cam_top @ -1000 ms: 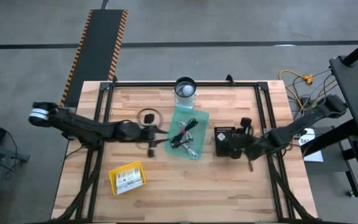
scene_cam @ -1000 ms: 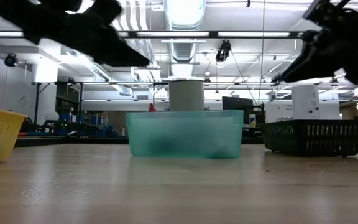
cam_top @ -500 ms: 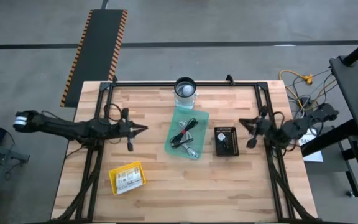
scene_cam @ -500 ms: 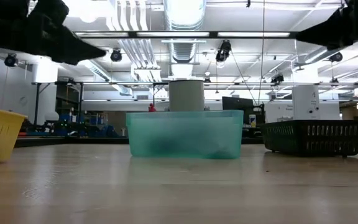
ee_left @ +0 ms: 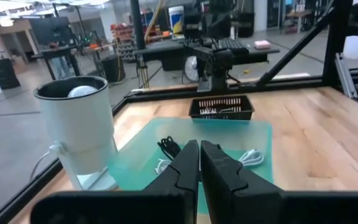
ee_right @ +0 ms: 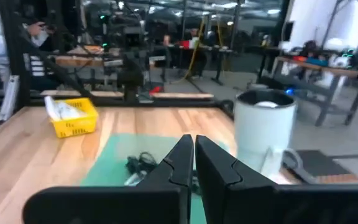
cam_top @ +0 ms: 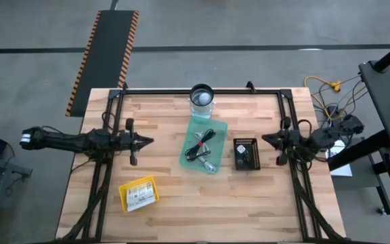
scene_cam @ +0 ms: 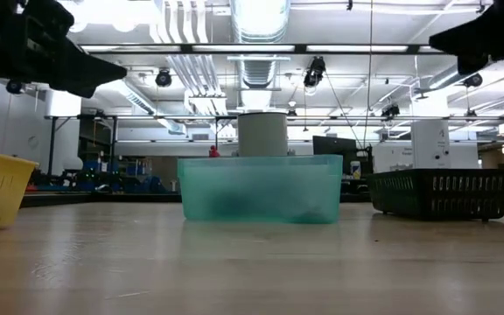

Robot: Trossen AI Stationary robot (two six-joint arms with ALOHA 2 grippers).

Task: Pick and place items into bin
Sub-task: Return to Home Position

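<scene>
On the pale wooden plank worktop [cam_top: 181, 203], the translucent green plastic bin [cam_top: 219, 137] holds the black and white cables [cam_top: 200, 150]. The left hand [cam_top: 149, 141] and right hand [cam_top: 265, 138] hover well clear on either side of the bin, fingers pressed together, empty. Grey concrete floor [cam_top: 249, 27] surrounds the worktop; silver ceiling ducts [scene_cam: 261, 22] run beyond the bin.

One green bin [cam_top: 217, 132], one black basket [cam_top: 246, 143], one yellow basket [cam_top: 122, 193], one white cylinder [cam_top: 202, 99]; cables [cam_top: 202, 150] in bin, count unclear.
</scene>
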